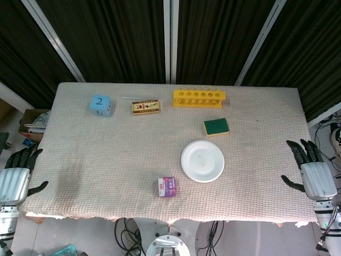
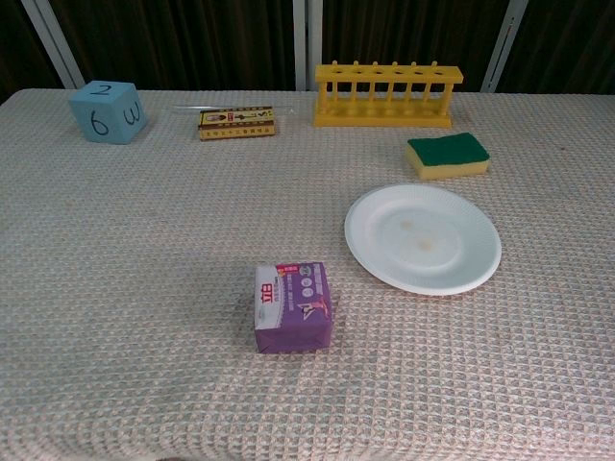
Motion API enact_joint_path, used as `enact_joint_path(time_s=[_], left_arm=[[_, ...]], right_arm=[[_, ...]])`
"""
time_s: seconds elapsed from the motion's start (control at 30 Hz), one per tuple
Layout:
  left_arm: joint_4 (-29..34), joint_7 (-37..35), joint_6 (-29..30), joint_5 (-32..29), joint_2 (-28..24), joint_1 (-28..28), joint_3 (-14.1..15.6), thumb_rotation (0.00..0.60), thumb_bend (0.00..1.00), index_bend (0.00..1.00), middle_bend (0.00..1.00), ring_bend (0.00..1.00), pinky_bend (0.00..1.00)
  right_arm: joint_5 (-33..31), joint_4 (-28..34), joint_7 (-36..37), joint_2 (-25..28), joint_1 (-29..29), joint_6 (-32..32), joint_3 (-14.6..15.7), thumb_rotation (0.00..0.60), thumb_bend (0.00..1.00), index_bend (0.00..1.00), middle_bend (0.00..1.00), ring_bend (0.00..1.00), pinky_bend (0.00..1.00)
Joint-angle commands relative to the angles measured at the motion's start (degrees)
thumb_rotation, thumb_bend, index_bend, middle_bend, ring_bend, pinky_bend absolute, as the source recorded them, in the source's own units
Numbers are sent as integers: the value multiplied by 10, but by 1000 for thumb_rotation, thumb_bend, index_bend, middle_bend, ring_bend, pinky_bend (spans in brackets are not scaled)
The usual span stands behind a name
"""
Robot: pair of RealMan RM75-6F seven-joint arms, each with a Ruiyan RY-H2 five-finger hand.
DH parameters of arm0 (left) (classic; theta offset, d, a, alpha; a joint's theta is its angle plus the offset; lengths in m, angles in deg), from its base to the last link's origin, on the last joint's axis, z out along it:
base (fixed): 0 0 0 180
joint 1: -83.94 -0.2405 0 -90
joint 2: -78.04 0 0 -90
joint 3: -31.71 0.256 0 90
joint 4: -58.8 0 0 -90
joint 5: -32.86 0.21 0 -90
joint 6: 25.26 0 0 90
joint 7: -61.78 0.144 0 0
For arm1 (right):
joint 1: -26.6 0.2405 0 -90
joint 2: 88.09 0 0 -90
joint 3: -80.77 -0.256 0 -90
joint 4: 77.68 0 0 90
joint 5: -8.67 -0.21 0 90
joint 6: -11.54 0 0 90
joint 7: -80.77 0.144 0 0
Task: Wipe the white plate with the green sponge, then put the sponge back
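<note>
Nothing of the task looks begun, as far as I can judge: both hands sit off the near corners of the table [image 1: 106, 176], holding nothing. The left hand [image 1: 15, 178] hangs at the near left corner with its fingers apart and slightly curled; the right hand [image 1: 311, 173] hangs at the near right corner, fingers spread and pointing away. Neither shows in the chest view. Nearest on the cloth lies a small purple pack [image 2: 293, 307], close to the near edge at mid-width. Just beyond it, to the right, rests the white plate [image 2: 423, 238], which holds no object, only a few faint yellowish marks near its middle, so the wiping is all left to do. Past the plate, apart from it, the green sponge [image 2: 447, 155] lies green face up, untouched. Along the far edge stand a yellow rack [image 2: 388, 94] with its holes unfilled, a flat box [image 2: 236, 123], and a blue cube [image 2: 106, 111] toward the far left corner.
</note>
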Motion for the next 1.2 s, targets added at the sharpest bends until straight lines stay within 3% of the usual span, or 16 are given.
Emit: enact_joint_path(time_s=[0.03, 0.27, 0.47, 0.63, 0.8, 1.0, 1.2], left_arm=[[0, 1, -6, -5, 0, 2, -1, 600, 88, 145, 91, 101, 150], [5, 8, -12, -9, -2, 6, -3, 600, 88, 145, 91, 101, 151], [16, 18, -10, -6, -3, 8, -6, 600, 88, 145, 91, 101, 151], [24, 28, -14, -12, -4, 9, -7, 600, 87, 145, 91, 101, 151], [34, 37, -18, -21, -9, 7, -6, 600, 87, 145, 91, 101, 151], [45, 44, -26, -32, -14, 8, -8, 600, 87, 145, 91, 101, 151], [52, 49, -29, -38, -16, 9, -9, 600, 87, 146, 91, 101, 151]], right_arm=[[-5, 1, -1, 0, 4, -11, 1, 600, 66, 0, 120, 0, 25], [-10, -9, 3, -4, 42, -63, -8, 600, 66, 0, 117, 0, 26], [-36, -46, 34, -14, 144, -197, -46, 600, 66, 0, 102, 0, 33], [-62, -143, 60, -72, 253, -334, -73, 600, 66, 0, 88, 0, 35], [-78, -261, 66, -143, 336, -435, -77, 600, 67, 0, 89, 0, 35], [-83, -362, 74, -203, 390, -508, -61, 600, 83, 0, 123, 0, 52], [-66, -414, 96, -243, 422, -522, -47, 600, 115, 34, 169, 12, 85]])
